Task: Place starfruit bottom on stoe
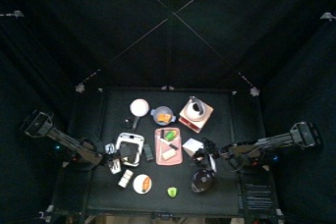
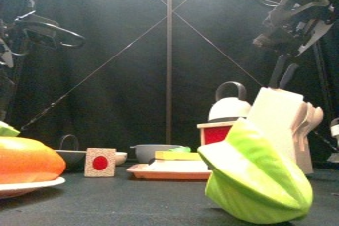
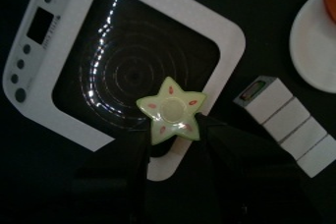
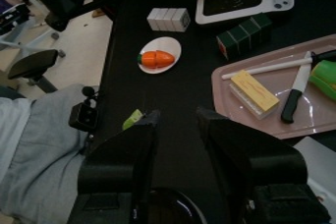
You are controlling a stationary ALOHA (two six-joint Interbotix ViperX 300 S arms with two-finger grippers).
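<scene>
A pale green star-shaped starfruit piece [image 3: 172,113] sat at the tip of the left gripper [image 3: 175,141], whose jaws were open above it; it lay on the near rim of a white stove [image 3: 132,61], a flat hob with a dark glass plate ringed in concentric circles and a row of buttons down one side. From above, that stove [image 1: 130,148] lay on the left part of the black tabletop [image 1: 110,110], with the left gripper [image 1: 116,154] at its edge. Beside the stove were a white segmented block [image 3: 284,123] and a white plate carrying an orange fruit [image 3: 320,22]. The right gripper [image 4: 175,118] hovered well above the table with its jaws released and nothing between them, near a pink tray [image 4: 256,105] holding a yellow block [image 4: 253,90] and a knife [image 4: 296,88]. Up close in the front view, a large green wedge [image 2: 260,161] dominated the foreground.
</scene>
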